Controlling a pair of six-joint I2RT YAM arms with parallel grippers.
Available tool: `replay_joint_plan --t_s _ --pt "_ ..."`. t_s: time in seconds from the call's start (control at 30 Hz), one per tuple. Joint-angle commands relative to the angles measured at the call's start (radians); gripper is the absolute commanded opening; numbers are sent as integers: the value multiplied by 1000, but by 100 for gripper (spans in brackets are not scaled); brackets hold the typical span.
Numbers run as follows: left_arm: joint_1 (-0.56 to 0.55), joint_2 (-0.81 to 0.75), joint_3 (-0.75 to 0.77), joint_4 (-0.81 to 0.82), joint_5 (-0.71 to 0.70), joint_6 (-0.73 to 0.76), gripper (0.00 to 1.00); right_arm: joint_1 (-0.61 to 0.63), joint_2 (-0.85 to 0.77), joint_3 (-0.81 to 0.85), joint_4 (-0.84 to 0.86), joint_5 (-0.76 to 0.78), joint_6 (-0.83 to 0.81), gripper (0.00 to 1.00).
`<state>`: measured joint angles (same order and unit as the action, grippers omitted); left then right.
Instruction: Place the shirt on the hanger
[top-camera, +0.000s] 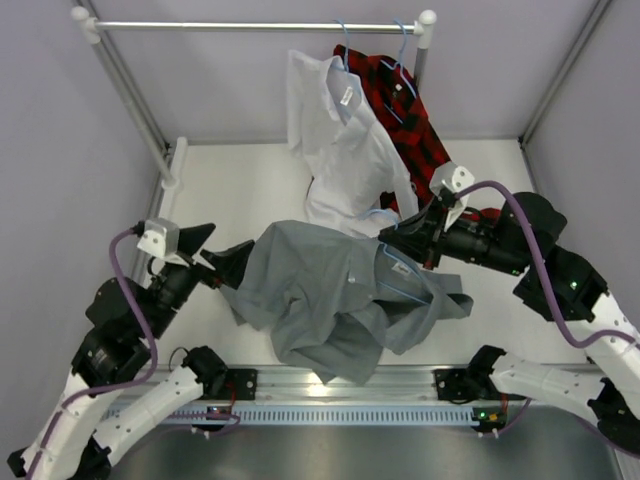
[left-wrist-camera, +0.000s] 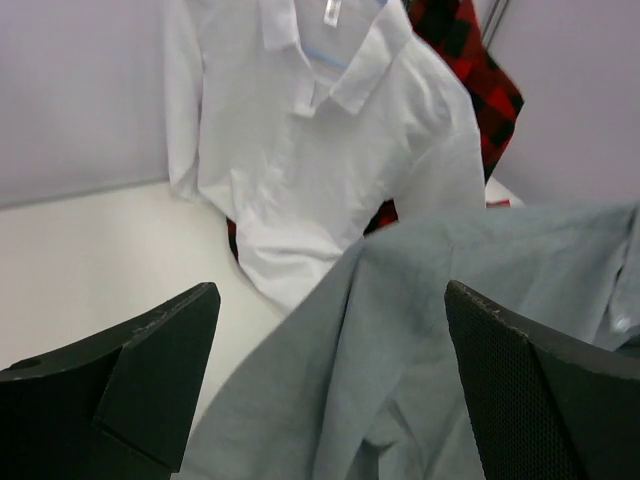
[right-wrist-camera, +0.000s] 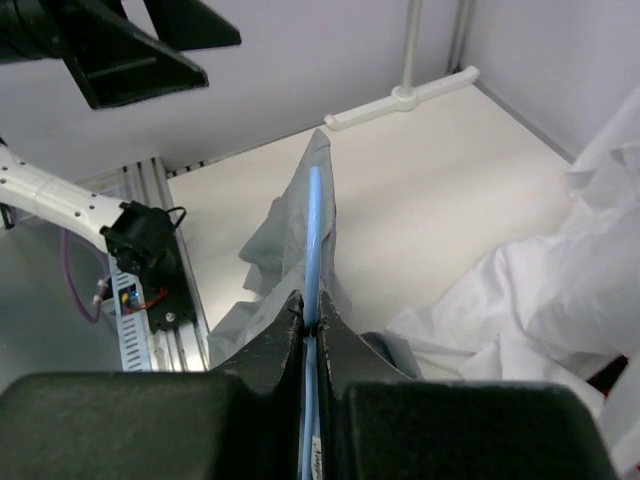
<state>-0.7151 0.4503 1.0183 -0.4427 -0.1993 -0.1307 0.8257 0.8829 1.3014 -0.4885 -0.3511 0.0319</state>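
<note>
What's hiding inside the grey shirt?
A blue hanger. Much of its wire peeks out of the shirt; the rest is covered by cloth.

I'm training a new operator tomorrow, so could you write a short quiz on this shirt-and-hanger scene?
1. What does the right claw grip? A) a clothes peg B) the light-blue hanger partly under the grey shirt fabric C) nothing at all
2. True or false: the left claw is open, gripping nothing.
3. How many shirts hang from the rail at the back, and which?

Key: 1 B. 2 True. 3 Two: the white shirt and the red-and-black plaid shirt.
</note>
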Motion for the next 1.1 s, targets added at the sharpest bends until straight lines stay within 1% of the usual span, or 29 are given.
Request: replay_joint_plan --t_s 0.0,0.07,0.1,0.17,0.2,0.23,0.3,0.4,0.43,0.47,0.53,0.57,0.63,0.7,0.73,0.77,0.8,0.83,0.87,0.93,0.97,1.0,1.07 --pt "0 1 -130 5 -2 -141 97 -22 -25 116 -117 99 -23 0" --pt "0 -1 -206 71 85 -155 97 -22 -25 145 -148 116 -23 0" --pt "0 4 -228 93 137 -165 94 -22 -25 168 -172 123 -24 0" --pt "0 45 -273 131 149 -170 93 -22 -28 185 -191 112 -24 0" --pt "0 62 -280 140 141 -167 93 -22 -28 191 -197 86 -24 0" --pt "0 82 -287 150 118 -162 92 -22 -27 205 -211 68 -62 0" --pt "0 132 -294 200 132 -132 92 -22 -25 228 -229 41 -78 0" --pt "0 186 -293 280 205 -121 91 -20 -19 246 -249 55 -87 0" --pt "0 198 -294 298 283 -122 90 -20 -18 249 -249 52 -89 0" --pt "0 220 -297 349 309 -129 89 -22 -15 251 -249 44 -87 0" --pt "0 250 -314 393 343 -138 89 -22 -7 257 -248 35 -86 0" --pt "0 263 -319 415 345 -144 87 -22 -4 257 -248 29 -86 0" --pt "0 287 -325 468 354 -147 80 -20 2 257 -248 24 -84 0" --pt "0 342 -314 486 377 -145 61 -22 5 257 -246 24 -86 0" --pt "0 343 -308 487 377 -144 49 -22 7 257 -248 26 -87 0" --pt "0 367 -302 486 345 -144 22 -20 5 256 -248 35 -89 0" --pt "0 375 -296 470 316 -145 9 -20 5 256 -246 41 -89 0" --pt "0 386 -281 457 279 -147 0 -20 4 256 -248 50 -90 0" --pt "0 389 -270 447 173 -162 0 -22 4 250 -249 81 -92 0" --pt "0 378 -259 376 83 -176 0 -20 2 242 -248 109 -92 0" --pt "0 367 -262 365 39 -199 0 -22 2 236 -246 135 -95 0" --pt "0 357 -267 355 -53 -211 0 -22 -4 223 -239 150 -98 0" --pt "0 326 -270 316 -147 -250 0 -20 -33 182 -202 175 -95 0"
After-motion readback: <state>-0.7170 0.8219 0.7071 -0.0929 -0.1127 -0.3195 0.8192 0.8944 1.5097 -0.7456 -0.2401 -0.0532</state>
